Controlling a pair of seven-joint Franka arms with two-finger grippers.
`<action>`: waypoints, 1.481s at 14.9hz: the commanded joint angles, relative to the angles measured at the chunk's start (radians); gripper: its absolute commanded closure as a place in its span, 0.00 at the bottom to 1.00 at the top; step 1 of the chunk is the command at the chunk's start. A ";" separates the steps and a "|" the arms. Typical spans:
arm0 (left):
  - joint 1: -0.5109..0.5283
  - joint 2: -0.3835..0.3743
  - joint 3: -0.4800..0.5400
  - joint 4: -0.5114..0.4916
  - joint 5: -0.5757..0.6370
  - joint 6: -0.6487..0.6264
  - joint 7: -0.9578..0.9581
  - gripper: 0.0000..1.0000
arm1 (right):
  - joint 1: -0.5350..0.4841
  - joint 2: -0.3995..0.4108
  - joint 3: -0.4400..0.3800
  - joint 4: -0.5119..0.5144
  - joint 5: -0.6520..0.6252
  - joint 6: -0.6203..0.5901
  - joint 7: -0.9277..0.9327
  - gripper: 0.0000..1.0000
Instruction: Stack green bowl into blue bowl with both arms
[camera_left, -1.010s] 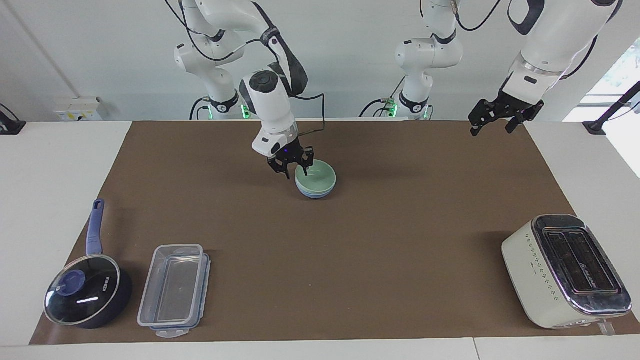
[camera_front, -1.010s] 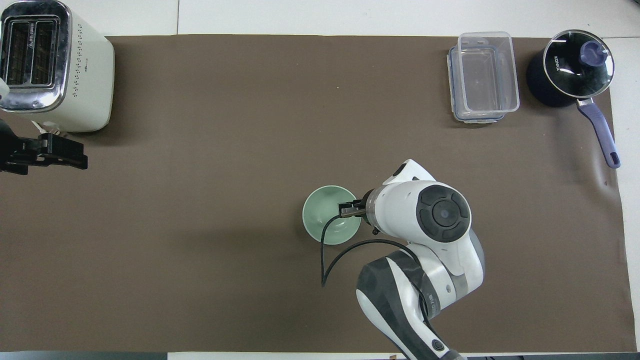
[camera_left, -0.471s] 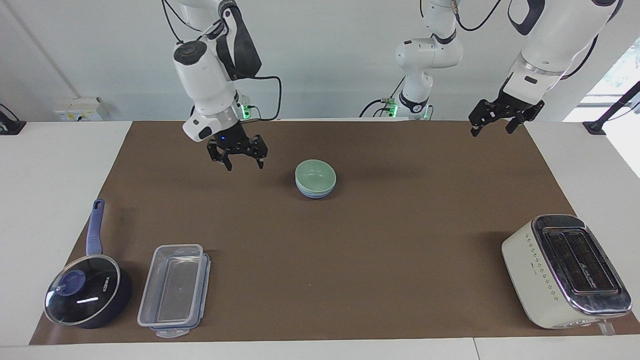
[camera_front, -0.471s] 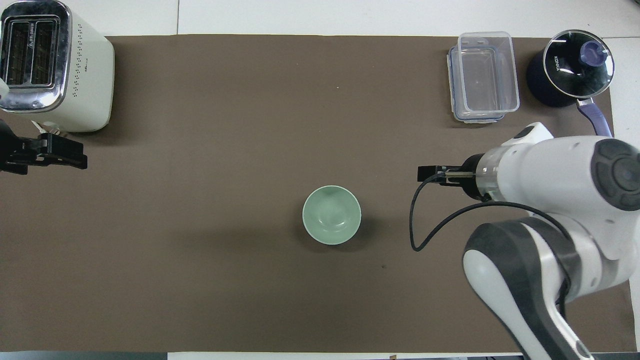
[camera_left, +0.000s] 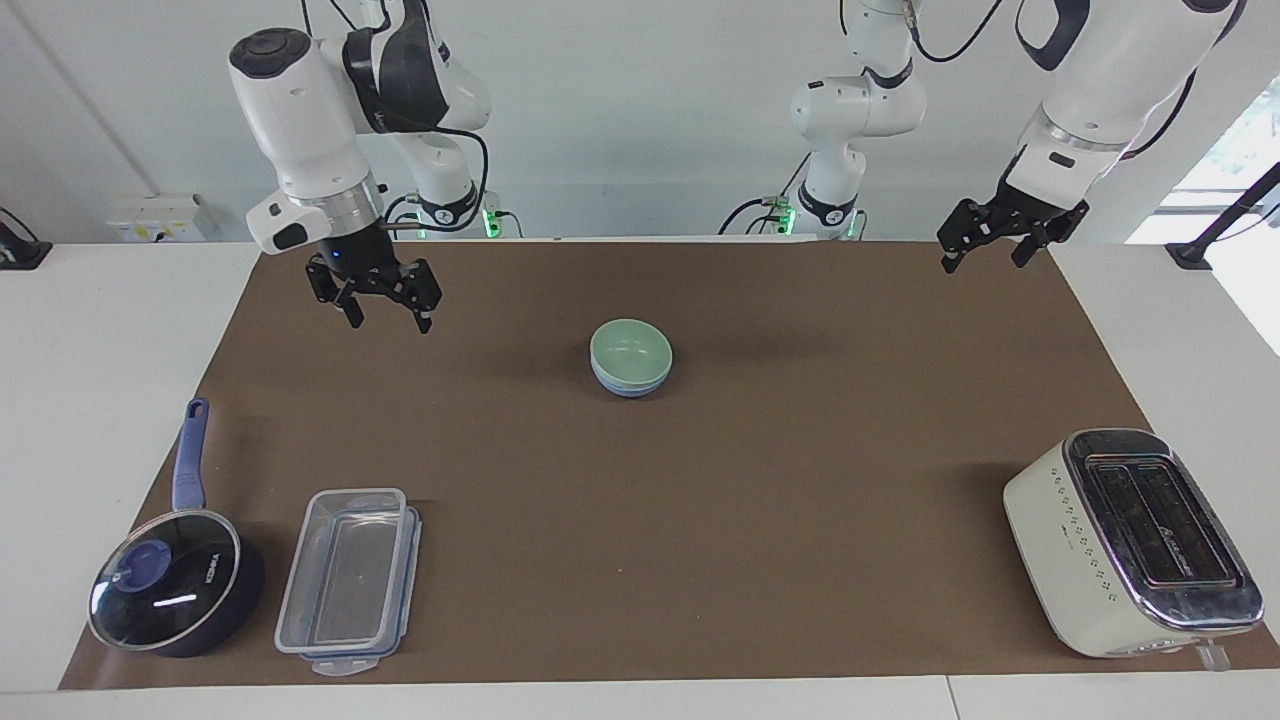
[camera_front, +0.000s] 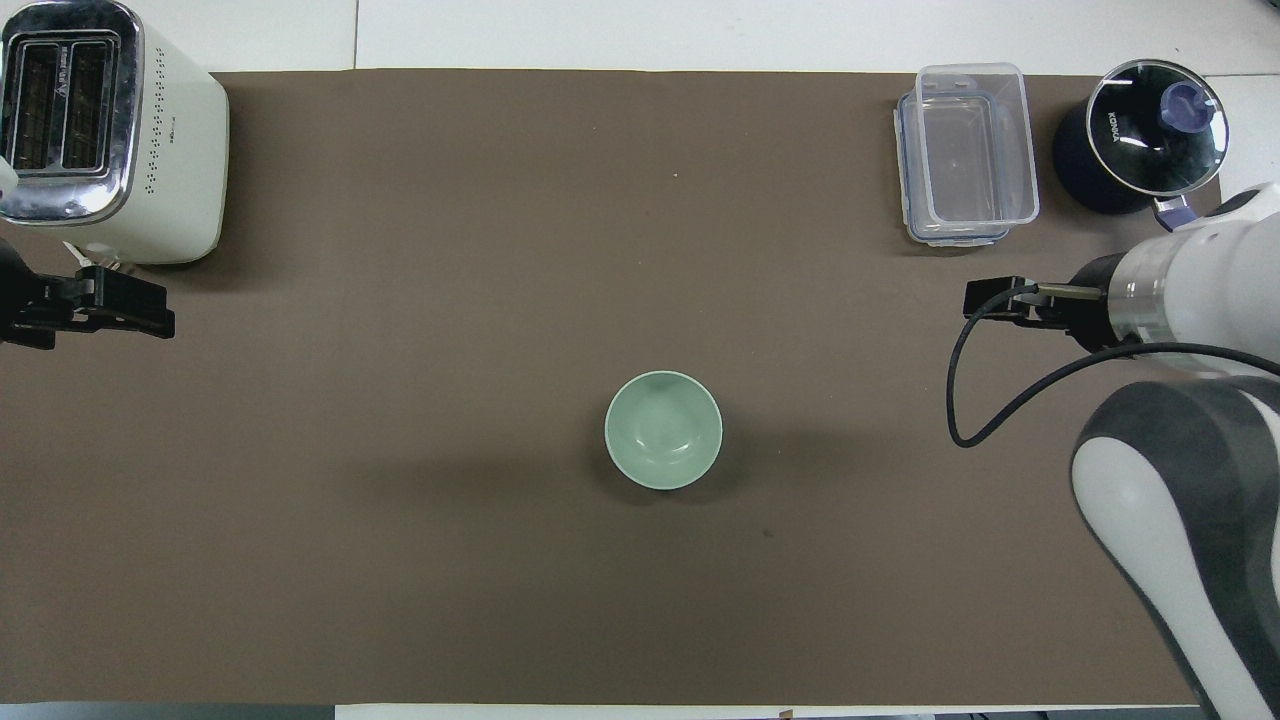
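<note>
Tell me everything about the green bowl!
The green bowl is small, round and pale mint, smooth and plain, maybe ceramic or plastic. It sits upright and empty, nested inside the blue bowl, whose rim peeks out underneath. The pair rests mid-table on the brown mat. Only the blue bowl touches it.

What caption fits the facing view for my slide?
Green bowl nested in blue bowl mid-mat; right gripper and left gripper raised, open, empty.
</note>
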 joint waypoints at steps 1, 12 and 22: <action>0.011 -0.006 -0.010 -0.003 0.027 -0.005 0.006 0.00 | -0.043 0.066 0.012 0.148 -0.019 -0.122 -0.041 0.00; 0.011 -0.009 -0.010 -0.003 0.027 -0.005 0.006 0.00 | -0.060 0.102 0.013 0.321 -0.068 -0.374 -0.197 0.00; 0.011 -0.009 -0.010 -0.003 0.027 -0.005 0.006 0.00 | -0.051 0.097 0.018 0.304 -0.090 -0.363 -0.223 0.00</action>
